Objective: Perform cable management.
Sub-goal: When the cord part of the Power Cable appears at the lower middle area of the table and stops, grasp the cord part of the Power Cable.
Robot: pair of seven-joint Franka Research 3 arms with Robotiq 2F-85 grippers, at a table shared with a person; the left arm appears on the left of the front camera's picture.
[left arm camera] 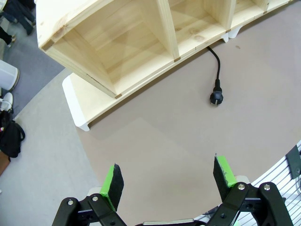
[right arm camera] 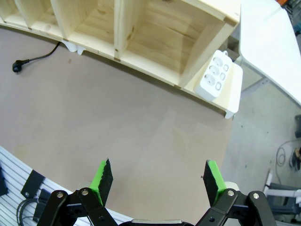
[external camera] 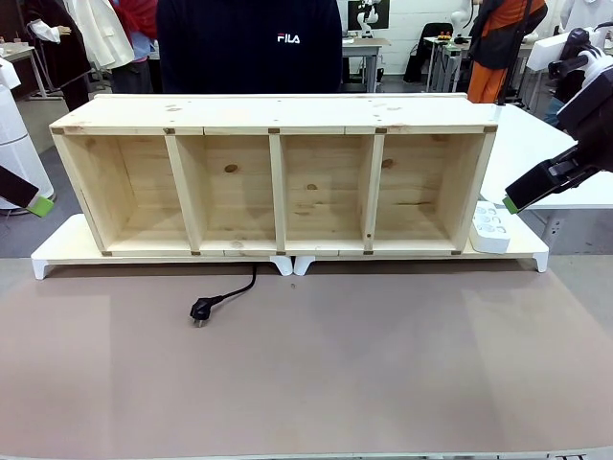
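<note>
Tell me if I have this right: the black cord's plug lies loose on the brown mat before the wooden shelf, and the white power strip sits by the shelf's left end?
Not quite: the white power strip sits by the right end of the wooden shelf, as the front view shows. The cable's plug does lie loose on the brown mat.
</note>
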